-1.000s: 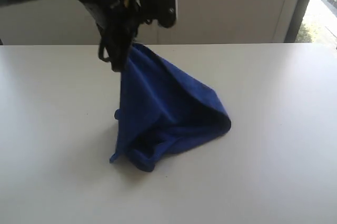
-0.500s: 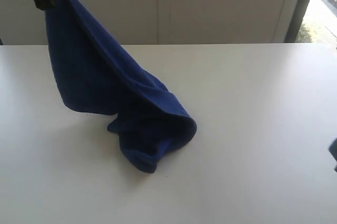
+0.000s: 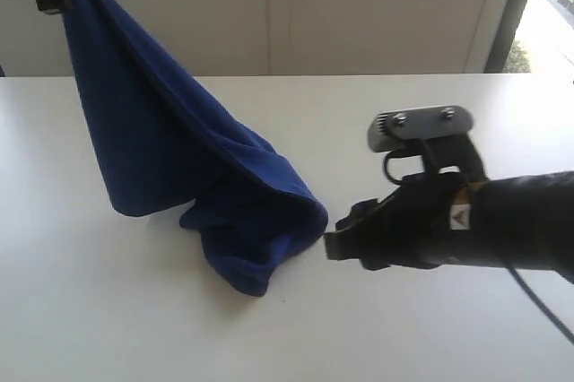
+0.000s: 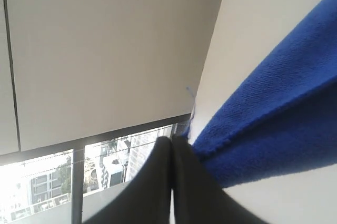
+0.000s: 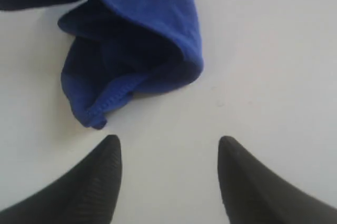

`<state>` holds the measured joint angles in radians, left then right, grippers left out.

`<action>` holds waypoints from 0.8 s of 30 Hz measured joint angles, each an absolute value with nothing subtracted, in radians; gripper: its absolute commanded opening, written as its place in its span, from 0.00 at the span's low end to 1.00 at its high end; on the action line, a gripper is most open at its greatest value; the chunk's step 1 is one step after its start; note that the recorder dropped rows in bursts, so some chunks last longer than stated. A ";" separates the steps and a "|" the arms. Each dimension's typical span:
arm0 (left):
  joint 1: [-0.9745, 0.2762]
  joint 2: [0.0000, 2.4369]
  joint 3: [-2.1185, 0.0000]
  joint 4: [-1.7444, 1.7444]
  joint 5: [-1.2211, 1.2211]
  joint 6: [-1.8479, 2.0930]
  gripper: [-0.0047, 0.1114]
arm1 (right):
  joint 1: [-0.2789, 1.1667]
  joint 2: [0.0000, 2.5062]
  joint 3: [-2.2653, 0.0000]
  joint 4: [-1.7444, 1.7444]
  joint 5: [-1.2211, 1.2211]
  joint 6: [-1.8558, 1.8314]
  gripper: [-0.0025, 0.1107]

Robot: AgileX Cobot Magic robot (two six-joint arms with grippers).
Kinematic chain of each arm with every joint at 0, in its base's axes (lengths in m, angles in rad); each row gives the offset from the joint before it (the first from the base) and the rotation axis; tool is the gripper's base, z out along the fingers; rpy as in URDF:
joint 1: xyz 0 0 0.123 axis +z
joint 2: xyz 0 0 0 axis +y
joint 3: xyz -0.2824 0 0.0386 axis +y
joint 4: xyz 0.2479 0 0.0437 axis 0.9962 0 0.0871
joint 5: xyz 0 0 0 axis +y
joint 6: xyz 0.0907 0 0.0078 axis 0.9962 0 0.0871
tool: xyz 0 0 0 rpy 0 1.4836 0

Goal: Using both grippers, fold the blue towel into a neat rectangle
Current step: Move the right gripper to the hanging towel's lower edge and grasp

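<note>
Robot lab or test room in office-type building, urban. Evidence: black robot arm (image 3: 511,230) over plain white table (image 3: 502,122), lower frame. Pale wall panels (image 3: 377,5) behind, upper centre. Dark window frame (image 3: 517,5) upper right, daylight and greenery (image 3: 522,57) beyond. Left wrist view: window (image 4: 37,182) lower left, multi-storey buildings (image 4: 118,166) outside.

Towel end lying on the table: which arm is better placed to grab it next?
Right, probably. The right gripper is open and close to the bunched end of the towel on the table. The left gripper is shut on the raised corner, so it is busy.
</note>
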<state>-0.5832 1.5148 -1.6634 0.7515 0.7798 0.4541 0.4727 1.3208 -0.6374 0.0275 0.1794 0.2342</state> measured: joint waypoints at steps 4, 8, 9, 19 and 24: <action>-0.583 1.515 -1.663 0.752 0.796 0.454 0.04 | 0.489 1.448 -0.714 0.285 0.231 -0.078 0.47; -0.583 1.515 -1.663 0.752 0.800 0.454 0.04 | 0.475 1.537 -0.771 0.756 0.343 -0.599 0.40; -0.583 1.515 -1.663 0.752 0.802 0.454 0.04 | 0.463 1.552 -0.779 0.894 0.385 -0.745 0.39; -0.583 1.515 -1.663 0.753 0.824 0.454 0.04 | 0.274 1.726 -0.796 1.428 0.701 -1.341 0.39; -0.583 1.515 -1.663 0.753 0.826 0.454 0.04 | 0.272 1.792 -0.799 1.530 0.696 -1.442 0.39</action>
<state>-0.5832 1.5148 -1.6634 0.7532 0.8264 0.4541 0.2723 1.7920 -0.7989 1.5300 0.6962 -1.4422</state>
